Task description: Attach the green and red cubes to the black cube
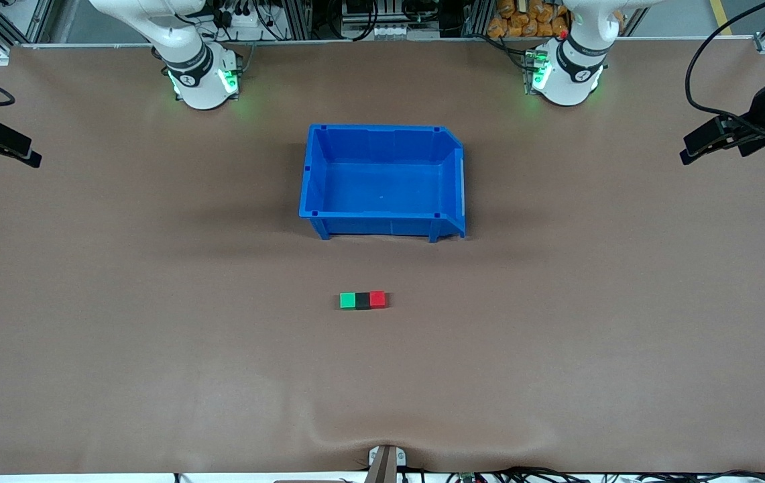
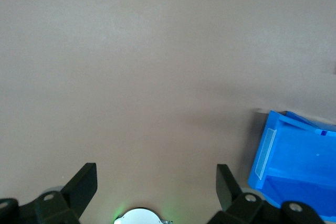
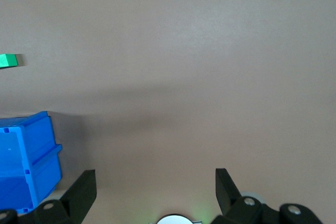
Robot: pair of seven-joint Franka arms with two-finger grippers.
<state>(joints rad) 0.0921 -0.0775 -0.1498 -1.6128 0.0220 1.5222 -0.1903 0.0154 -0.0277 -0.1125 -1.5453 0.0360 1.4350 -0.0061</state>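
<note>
The green cube (image 1: 348,300), the black cube (image 1: 363,300) and the red cube (image 1: 377,299) lie touching in one row on the table, nearer to the front camera than the blue bin. The black cube is in the middle, the green one toward the right arm's end, the red one toward the left arm's end. My left gripper (image 1: 690,153) (image 2: 156,177) is open and empty over the left arm's end of the table. My right gripper (image 1: 27,155) (image 3: 155,179) is open and empty over the right arm's end. The right wrist view shows only the green cube (image 3: 9,60).
An empty blue bin (image 1: 382,132) stands at the table's middle between the two arm bases and the cubes. It shows in part in the left wrist view (image 2: 299,156) and the right wrist view (image 3: 26,156). A brown mat covers the table.
</note>
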